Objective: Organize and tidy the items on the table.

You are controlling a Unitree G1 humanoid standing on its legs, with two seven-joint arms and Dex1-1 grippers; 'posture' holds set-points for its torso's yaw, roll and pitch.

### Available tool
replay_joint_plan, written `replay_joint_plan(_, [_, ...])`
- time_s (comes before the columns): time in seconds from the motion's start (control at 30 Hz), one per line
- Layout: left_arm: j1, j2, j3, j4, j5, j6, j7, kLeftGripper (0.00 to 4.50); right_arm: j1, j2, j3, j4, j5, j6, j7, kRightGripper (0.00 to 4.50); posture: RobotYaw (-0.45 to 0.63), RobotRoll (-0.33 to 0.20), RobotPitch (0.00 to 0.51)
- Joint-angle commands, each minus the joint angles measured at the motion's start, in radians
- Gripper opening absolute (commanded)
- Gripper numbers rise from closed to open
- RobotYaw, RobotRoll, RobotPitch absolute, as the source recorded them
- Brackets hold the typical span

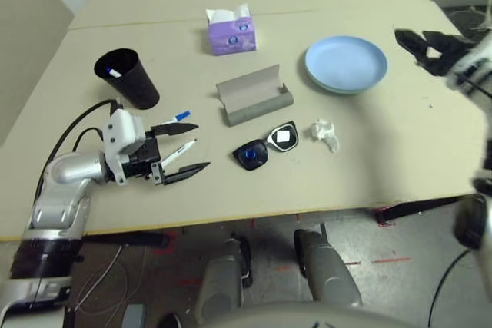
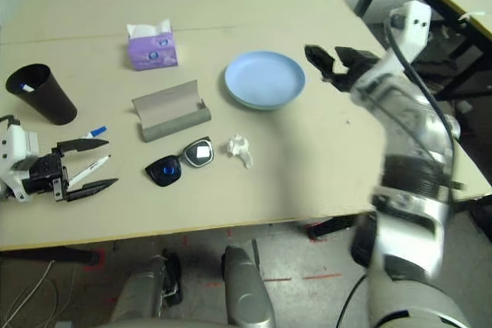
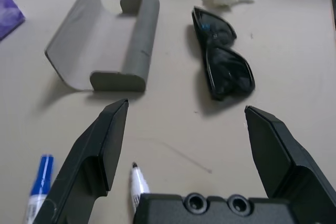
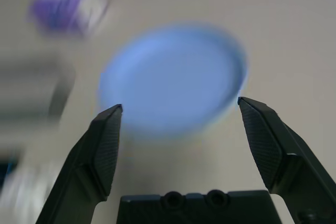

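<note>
Landmark: grey glasses case (image 1: pixel 254 96), lying opened at mid-desk (image 1: pixel 384 159), lid flap upright.

Left end effector (image 1: pixel 187 147) sits low over the desk, to the robot's left of the case, fingers spread wide apart, nothing between them but a white pen (image 1: pixel 176 151) lying on the desk under the gap. A second white pen with a blue cap (image 1: pixel 178 117) lies just beside the upper finger, between that end effector and the case.

Black sunglasses (image 1: pixel 267 146) lie just in front of the case, on the near side; crumpled tissue (image 1: pixel 325 132) is beside them to the right. Black cup (image 1: pixel 127 77), with something white inside, stands left of the case. Purple tissue box (image 1: pixel 230 31) stands beyond the case.

Blue plate (image 1: pixel 346 64) rests right of the case, a green rim showing beneath it in the left wrist view. Right end effector (image 2: pixel 336 57) hovers just right of the plate, fingers apart, holding nothing.
</note>
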Motion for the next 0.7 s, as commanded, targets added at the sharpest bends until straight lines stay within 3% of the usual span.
replay_joint_plan(0.03, [0.009, -0.009, -0.001, -0.017, -0.034, 0.037, -0.019, 4.5, 0.128, -0.023, -0.026, -0.089, 0.033, -0.056, 0.105, 4.47, -0.12, 0.0, 0.23])
replay_joint_plan(0.17, [0.006, -0.011, -0.008, -0.026, -0.049, 0.061, -0.031, 4.5, 0.29, -0.018, -0.004, -0.155, 0.008, -0.189, 0.202, 4.47, -0.13, 0.0, 0.228])
replay_joint_plan(0.27, [0.002, -0.012, -0.009, -0.03, -0.055, 0.075, -0.038, 4.5, 0.339, -0.003, 0.035, -0.169, -0.021, -0.265, 0.23, 4.47, -0.13, 0.0, 0.227])
replay_joint_plan(0.7, [0.018, -0.003, 0.009, -0.045, -0.045, 0.079, -0.037, 4.5, 0.256, 0.169, 0.25, -0.182, -0.156, -0.364, 0.123, 4.47, -0.1, 0.0, 0.218])
